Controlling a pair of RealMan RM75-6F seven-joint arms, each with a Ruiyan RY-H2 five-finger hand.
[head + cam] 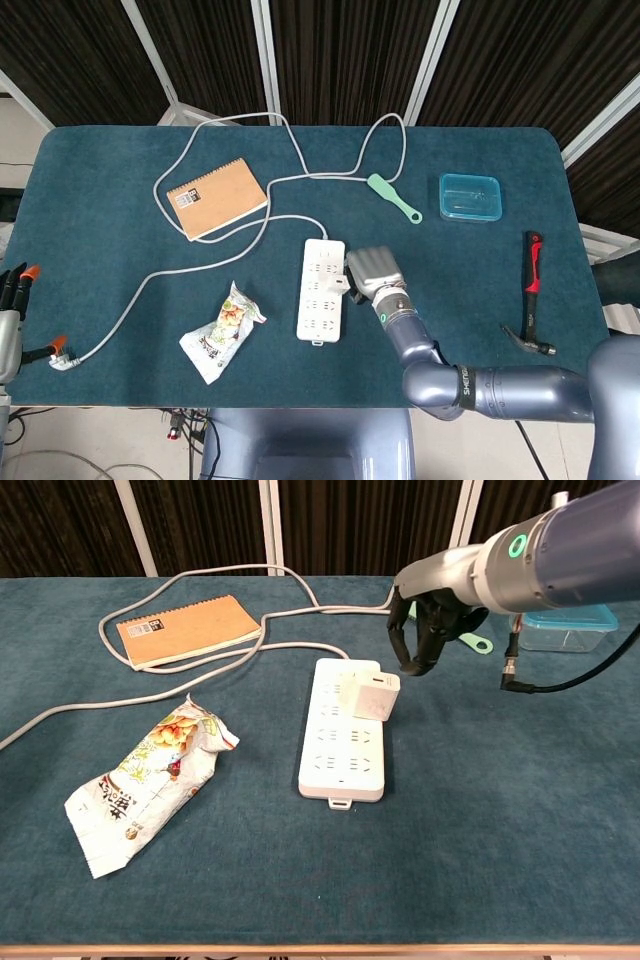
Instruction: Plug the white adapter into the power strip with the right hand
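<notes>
One power strip [322, 289], one adapter [374, 696], one notebook [216, 197], one snack packet [221, 331], one green brush [393, 197], one blue container [470, 196], one hammer [532, 292], one cable [240, 175].

White adapter [375, 696] on white power strip [343, 742]; teal tablecloth [500, 810], tan notebook [185, 629], mint brush [394, 198].
</notes>
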